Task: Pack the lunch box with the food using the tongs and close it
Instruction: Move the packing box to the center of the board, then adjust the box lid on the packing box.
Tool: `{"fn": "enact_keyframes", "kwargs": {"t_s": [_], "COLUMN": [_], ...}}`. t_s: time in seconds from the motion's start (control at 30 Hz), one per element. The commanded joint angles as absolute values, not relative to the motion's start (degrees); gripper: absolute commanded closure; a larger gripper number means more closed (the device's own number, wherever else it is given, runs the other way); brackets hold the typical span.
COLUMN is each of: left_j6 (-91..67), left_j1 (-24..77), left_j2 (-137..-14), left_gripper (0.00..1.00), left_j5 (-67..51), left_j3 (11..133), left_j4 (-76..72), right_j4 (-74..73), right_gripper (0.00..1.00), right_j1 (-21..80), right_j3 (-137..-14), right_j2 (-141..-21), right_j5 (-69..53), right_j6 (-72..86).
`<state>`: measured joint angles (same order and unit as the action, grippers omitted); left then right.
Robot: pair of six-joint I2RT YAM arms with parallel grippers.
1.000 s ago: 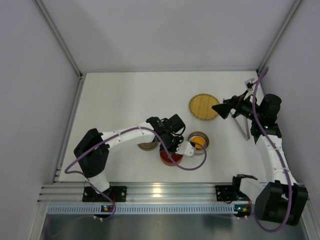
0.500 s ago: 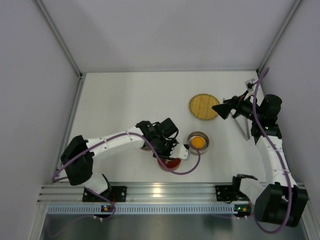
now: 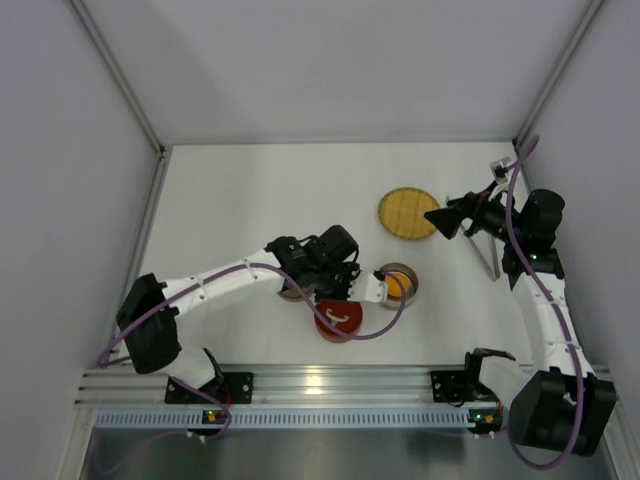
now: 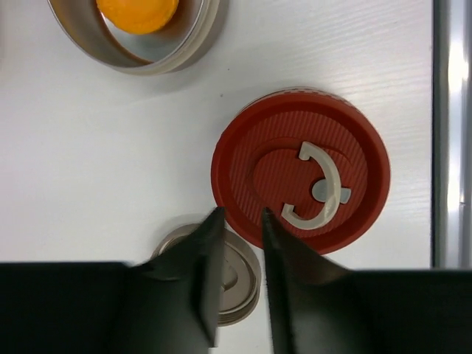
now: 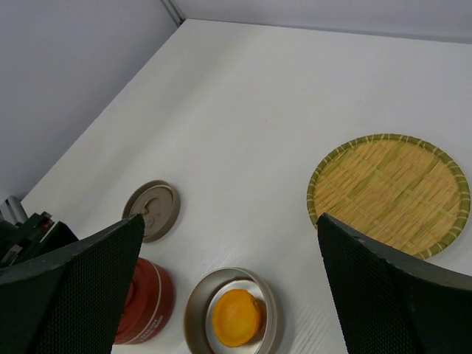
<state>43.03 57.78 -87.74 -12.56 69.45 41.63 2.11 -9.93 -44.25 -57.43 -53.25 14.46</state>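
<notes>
Left gripper (image 4: 238, 215) hovers slightly parted; orange food (image 4: 138, 11) sits well apart.

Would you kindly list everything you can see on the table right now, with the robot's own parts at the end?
Woven plate: one, straw-yellow with a green rim, far side, right of centre.
Metal bowl: one, silver, near the middle.
Orange food piece: one, orange-yellow, inside the metal bowl.
Red container: one, red with a cream handle on its lid, nearest the arm bases.
Flat lid: one, grey-beige, left of the red container.
Tongs: one, silver, lying by the right arm.
Left gripper: one, black, over the gap between red container and flat lid, fingers narrowly apart, empty.
Right gripper: one, black, raised near the woven plate, wide open, empty.
</notes>
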Motion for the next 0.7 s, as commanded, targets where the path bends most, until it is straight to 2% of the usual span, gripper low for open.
{"fn": "enact_keyframes", "kwargs": {"t_s": [0.0, 0.1, 0.27, 0.43, 0.67], "left_j6": [46.30, 49.20, 50.80, 42.99, 36.74], "left_j1": [57.31, 57.31, 57.39, 57.39, 57.48], "left_j2": [-85.43, -84.38, -85.60, -81.83, -82.18], "left_gripper": [0.80, 0.91, 0.96, 0.96, 0.84], "left_j5": [-18.97, -25.12, -31.55, -25.15, -20.48], "left_j3": [73.82, 76.72, 76.40, 66.55, 62.93], "left_j4": [46.83, 55.96, 69.16, 56.89, 42.55], "right_j4": [1.32, 1.41, 1.49, 1.67, 1.23], "right_gripper": [0.01, 0.01, 0.01, 0.01, 0.01], "right_j1": [-11.16, -11.25, -11.16, -11.25, -11.16], "right_j3": [-44.30, -44.21, -44.30, -44.38, -44.74], "right_j2": [-55.90, -55.99, -55.99, -56.42, -57.13], "right_j5": [-53.44, -53.35, -53.26, -53.35, -53.35], "right_j6": [12.66, 12.66, 12.92, 13.18, 13.10]}}
